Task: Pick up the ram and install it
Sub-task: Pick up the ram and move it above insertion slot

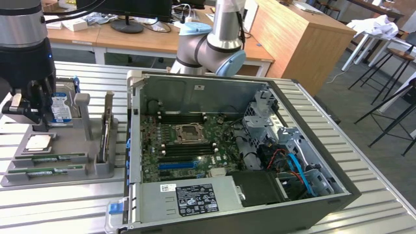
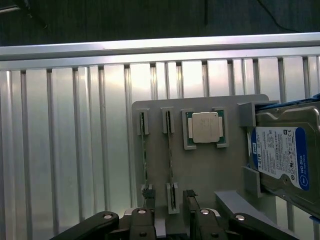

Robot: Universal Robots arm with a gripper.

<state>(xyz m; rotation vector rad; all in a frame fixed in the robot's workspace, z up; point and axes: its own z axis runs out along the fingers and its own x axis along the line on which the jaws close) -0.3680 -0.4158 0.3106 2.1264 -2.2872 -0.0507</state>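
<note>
Two green ram sticks (image 1: 50,158) (image 1: 47,171) rest in slots of the grey holder (image 1: 91,161) on the exterior view's left. In the wrist view they appear edge-on as thin strips (image 2: 144,160) (image 2: 170,155) in the holder (image 2: 210,170). My gripper (image 1: 31,117) hangs above the holder's far end, close to the silver processor chip (image 1: 39,142) and the hard drive (image 1: 62,111). Its dark fingers (image 2: 142,225) stand part open in the air above the holder, and the gripper (image 2: 168,222) holds nothing. The open computer case (image 1: 312,146) shows the motherboard's memory slots (image 1: 188,146).
The processor chip (image 2: 205,127) and the blue-labelled hard drive (image 2: 282,155) sit in the same holder. All of this stands on a ribbed metal table (image 1: 364,146). Desks, stools and the arm's base (image 1: 211,46) are behind the case.
</note>
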